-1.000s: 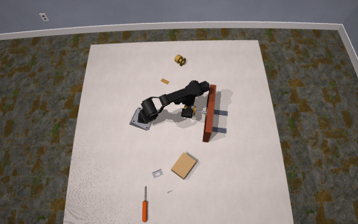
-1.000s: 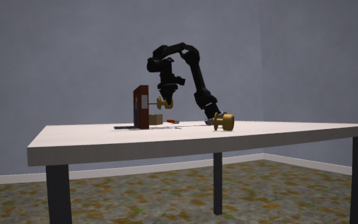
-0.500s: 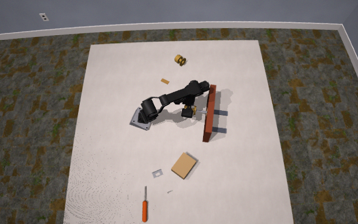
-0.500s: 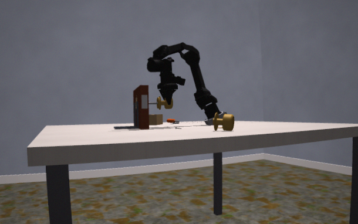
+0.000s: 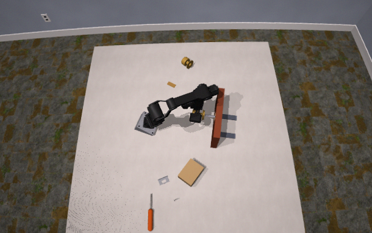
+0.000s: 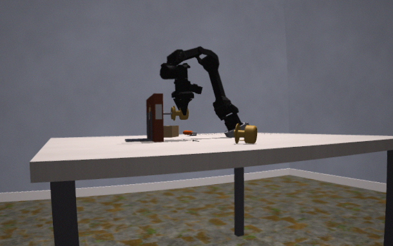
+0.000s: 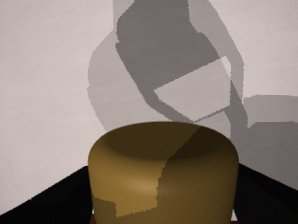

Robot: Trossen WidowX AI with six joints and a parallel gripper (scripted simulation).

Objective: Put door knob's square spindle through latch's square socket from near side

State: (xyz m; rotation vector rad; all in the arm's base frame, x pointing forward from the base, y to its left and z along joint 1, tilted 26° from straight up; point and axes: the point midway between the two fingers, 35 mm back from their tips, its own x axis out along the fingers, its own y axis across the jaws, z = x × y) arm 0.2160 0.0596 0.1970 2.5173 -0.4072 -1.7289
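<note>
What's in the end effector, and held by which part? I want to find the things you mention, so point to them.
The door knob (image 5: 203, 114) (image 6: 182, 114) (image 7: 160, 185) with the spindle, gripped by its round handle, not the plate or spindle.

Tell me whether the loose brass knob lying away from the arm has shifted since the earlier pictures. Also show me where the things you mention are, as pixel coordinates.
No: the loose brass knob (image 5: 185, 60) (image 6: 250, 134) keeps its place relative to the small tan strip (image 5: 171, 84) in the top view.
</note>
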